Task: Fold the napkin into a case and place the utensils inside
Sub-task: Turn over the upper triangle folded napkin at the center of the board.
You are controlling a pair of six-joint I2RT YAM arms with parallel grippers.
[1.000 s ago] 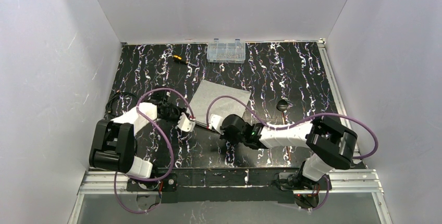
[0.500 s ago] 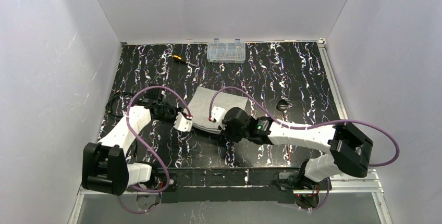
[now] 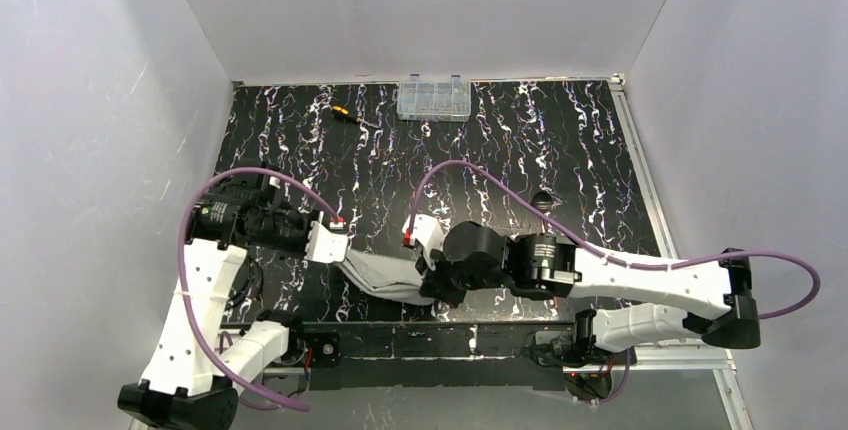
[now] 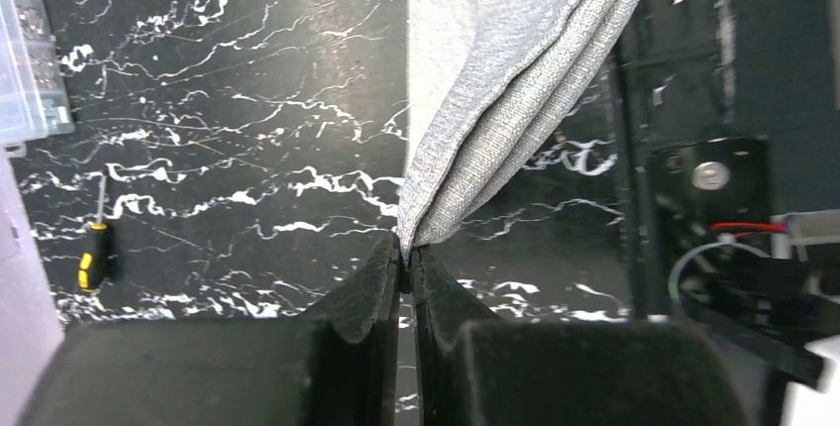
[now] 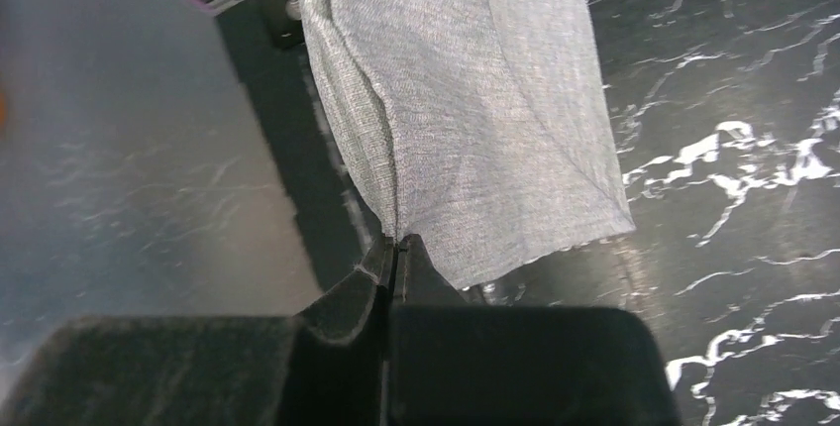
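While both tools pinch it from opposite ends, the light-grey napkin (image 3: 385,275) stretches between them as a narrow, sagging band near the front edge of the black marbled desk (image 3: 560,140). The left tool (image 3: 342,255) is clenched on the cloth's left end. In its wrist view the two dark fingers meet on a corner where several layers of napkin (image 4: 515,79) come together, the fabric falling away in long folds from the left tool (image 4: 406,253). The right tool (image 3: 430,278) is likewise clamped on the other end. In its wrist view the fingers of the right tool (image 5: 394,246) press together on a gathered edge, and the napkin (image 5: 475,99) spreads out beyond them, doubled over. Whether the middle of the cloth rests on the desk cannot be told.

Well apart from the napkin, on the right half of the desk just beyond the right arm, lies a spoon (image 3: 543,201); only its dark rounded head is plain to see. At the far edge stand a clear plastic compartment box (image 3: 433,98) and, left of it, a short screwdriver (image 3: 342,113) with an orange-and-black handle.
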